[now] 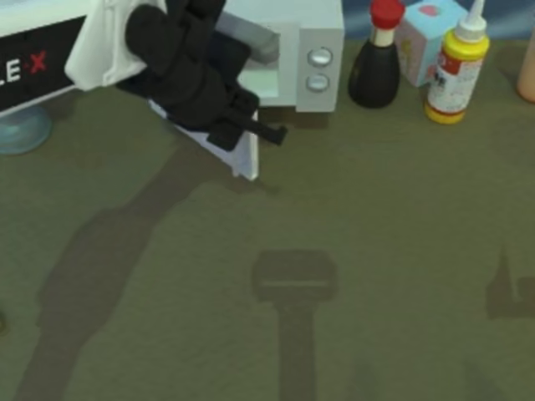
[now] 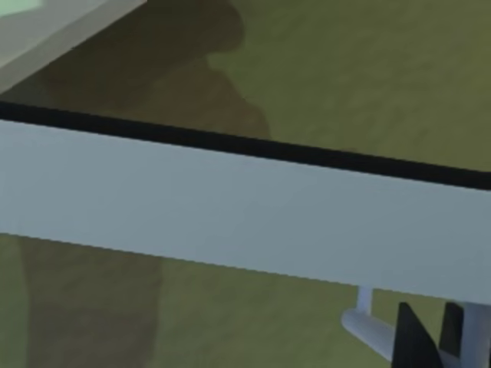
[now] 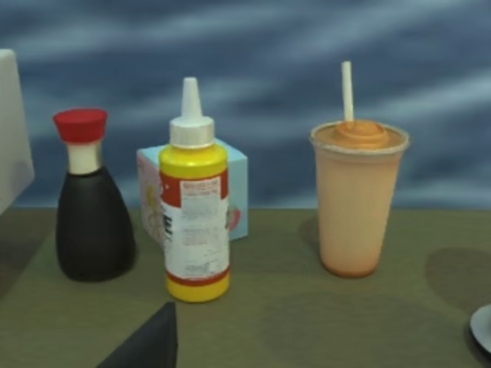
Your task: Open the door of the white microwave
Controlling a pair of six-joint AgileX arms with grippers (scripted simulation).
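- While my left arm reaches over the far-left part of the bench (image 1: 376, 251), the white microwave (image 1: 305, 33) sits at the back edge, its two silver knobs (image 1: 318, 69) on the right side panel.
- door (image 1: 244, 154) is swung outward from the oven front, angled toward the near side, cavity exposed behind it.
- left tool (image 1: 269, 132) sits at the door's free edge, by the slim handle (image 2: 372, 333); dark fingertips (image 2: 418, 341) show right beside the handle bar in the left wrist view, but whether they clamp it I cannot tell.
- right tool is outside the top view; only a dark corner of it shows in its own wrist view, fingers' state cannot tell.
- right of the oven: dark soy bottle (image 1: 376, 71) with red cap, pale blue carton (image 1: 426, 38), yellow squeeze bottle (image 1: 456, 71).
- orange drink cup (image 3: 357, 203) with straw stands further right, apart from the bottles.
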